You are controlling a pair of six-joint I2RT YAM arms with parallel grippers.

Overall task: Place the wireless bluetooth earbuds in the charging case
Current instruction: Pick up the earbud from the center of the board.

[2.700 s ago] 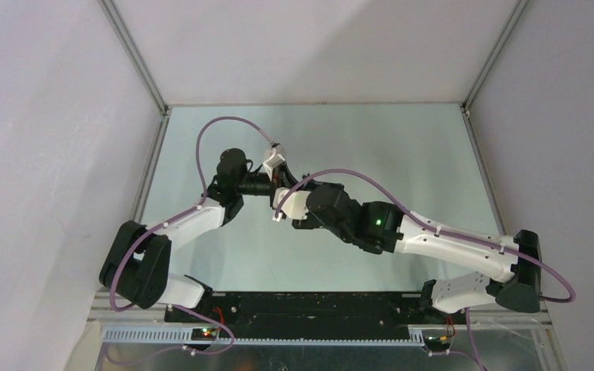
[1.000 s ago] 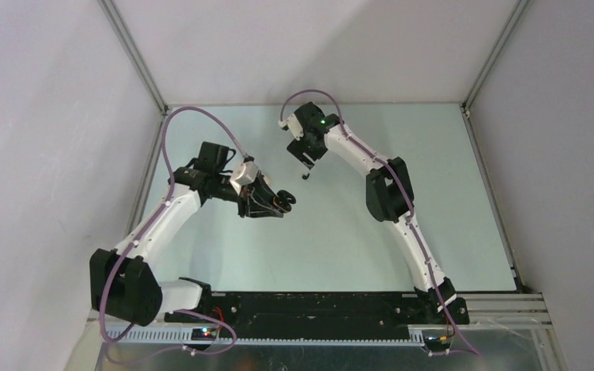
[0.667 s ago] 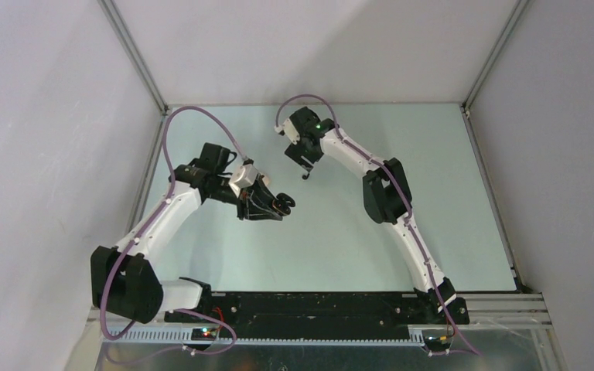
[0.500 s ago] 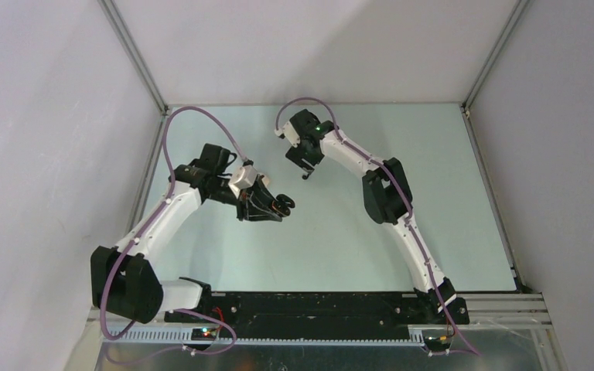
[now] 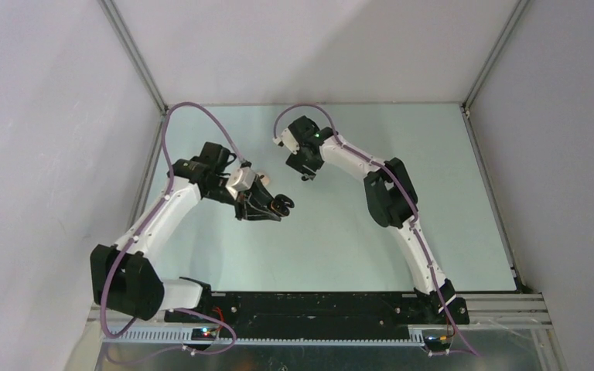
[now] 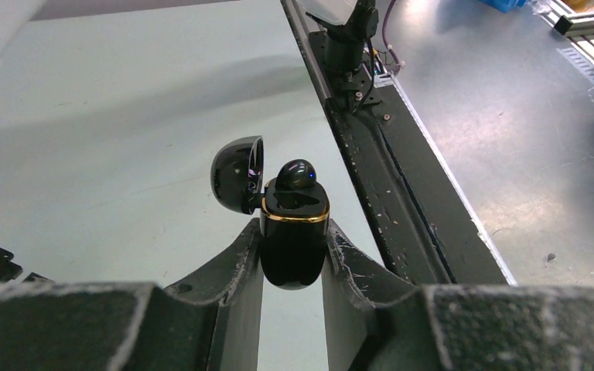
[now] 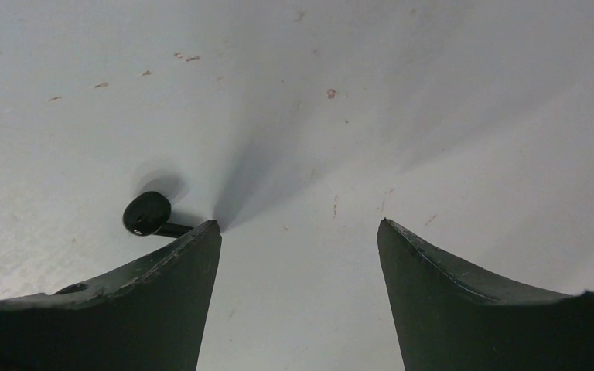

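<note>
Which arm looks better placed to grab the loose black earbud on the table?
Right: the right gripper, open, hangs beside the earbud; the left gripper holds the charging case.

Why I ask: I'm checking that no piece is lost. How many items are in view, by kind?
Black glossy charging case with gold rim, lid open: 1
Small black glossy earbuds: 2 (one seated in the case, one on the pale table)
Total: 3

A pale green bench (image 5: 448, 193) sits boxed in by plain grey-white walls (image 5: 39, 116), with aluminium struts (image 5: 133, 56) at the back corners. A black strip (image 5: 317, 304) runs along its near edge. Small reddish specks (image 7: 330, 93), perhaps stains, mark the surface.
</note>
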